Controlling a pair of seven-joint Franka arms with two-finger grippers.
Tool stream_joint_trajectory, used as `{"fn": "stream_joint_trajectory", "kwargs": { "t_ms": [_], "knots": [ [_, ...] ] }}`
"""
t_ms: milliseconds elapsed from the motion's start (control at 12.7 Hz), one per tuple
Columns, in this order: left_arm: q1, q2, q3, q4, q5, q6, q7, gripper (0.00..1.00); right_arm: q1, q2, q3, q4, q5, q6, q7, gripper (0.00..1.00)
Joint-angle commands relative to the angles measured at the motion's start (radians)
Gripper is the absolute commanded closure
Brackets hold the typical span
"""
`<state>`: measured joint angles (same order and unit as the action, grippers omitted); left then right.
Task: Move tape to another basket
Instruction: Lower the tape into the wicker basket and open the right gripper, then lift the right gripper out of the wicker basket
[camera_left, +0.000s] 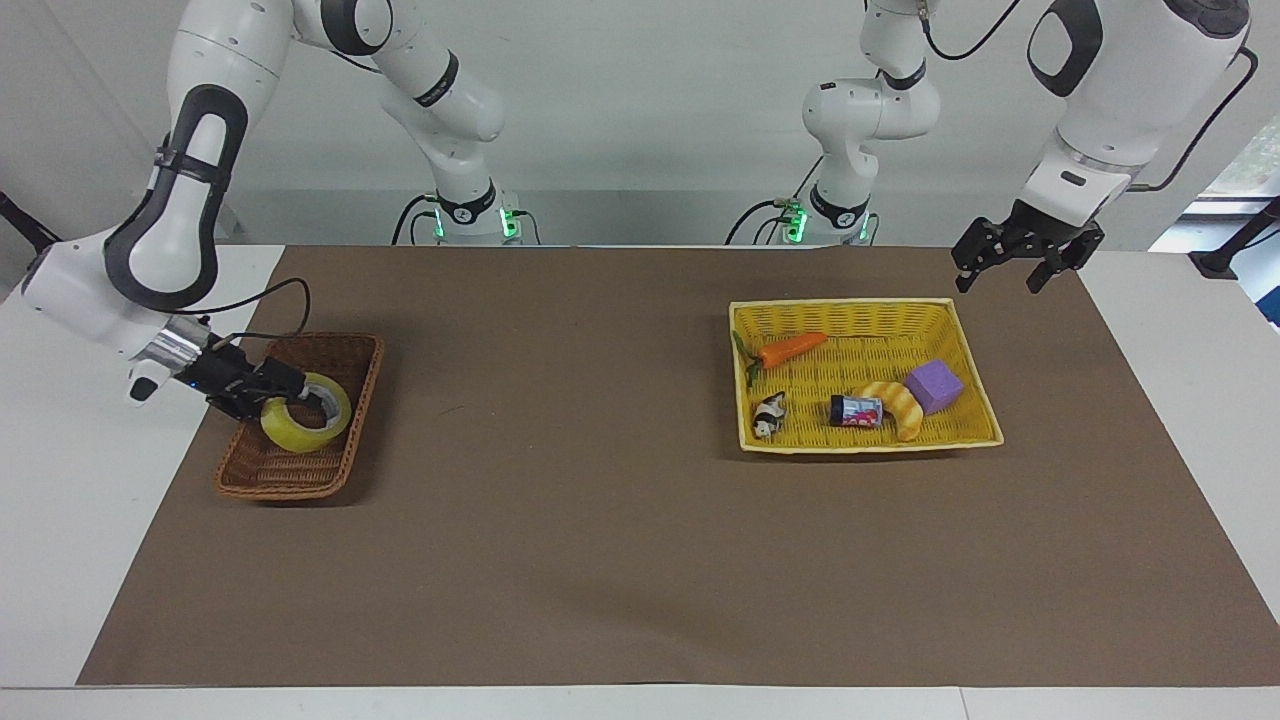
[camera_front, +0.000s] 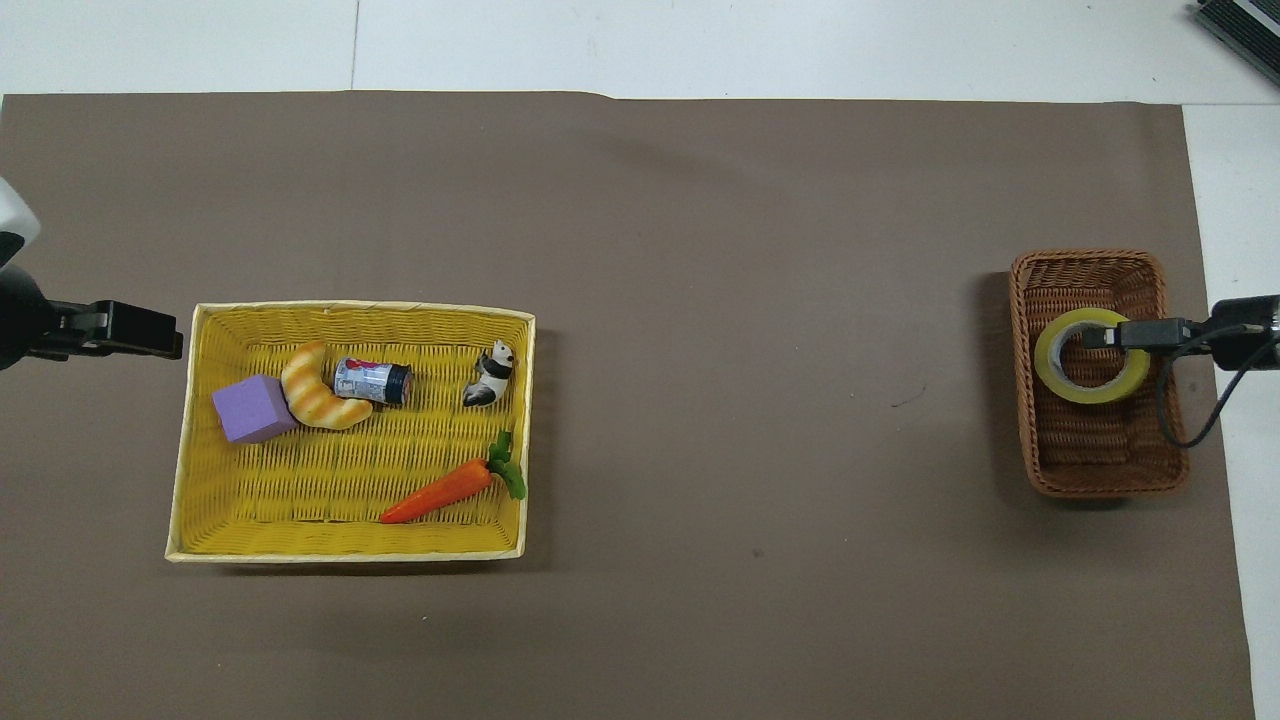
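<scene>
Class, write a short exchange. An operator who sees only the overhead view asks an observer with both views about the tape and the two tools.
Operator: From above, the tape is inside the brown basket's outline. Is it down in it, or up in the air?
Observer: The facing view shows the tape low inside the brown wicker basket, with the right tool at its ring.
Operator: At the left arm's end I see only a black bar. What is it?
Observer: That is the left tool. It is open and empty, and it waits in the air just off the corner of the yellow basket.
</scene>
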<state>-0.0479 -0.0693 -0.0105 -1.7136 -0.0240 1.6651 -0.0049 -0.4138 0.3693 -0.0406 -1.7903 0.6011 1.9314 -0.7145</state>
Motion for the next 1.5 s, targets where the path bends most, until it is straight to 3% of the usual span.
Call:
{"fn": "stream_joint_trajectory", "kwargs": {
  "t_ms": [0,157,551,1181,1417],
  "knots": [
    [0.008,-0.001,-0.008,0.017,0.018,-0.027,-0.012,0.00,0.007,0.010,0.008,0.083,-0.018,0.029,-0.010,0.00],
    [0.008,-0.001,-0.008,0.017,0.018,-0.027,-0.012,0.00,0.079,-0.022,0.007,0.089,-0.125,0.165,0.013,0.00],
    [0.008,-0.001,-0.008,0.017,0.018,-0.027,-0.012,0.00,0.254,-0.136,0.008,0.089,-0.545,0.175,0.445,0.00],
    [0.008,-0.001,-0.008,0.019,0.018,-0.027,-0.012,0.00,0.487,-0.361,0.008,0.088,-0.592,-0.142,0.930,0.00],
    [0.008,-0.001,-0.008,0.017,0.018,-0.027,-0.012,0.00,0.509,-0.415,0.018,0.115,-0.603,-0.222,0.957,0.00]
  ]
}}
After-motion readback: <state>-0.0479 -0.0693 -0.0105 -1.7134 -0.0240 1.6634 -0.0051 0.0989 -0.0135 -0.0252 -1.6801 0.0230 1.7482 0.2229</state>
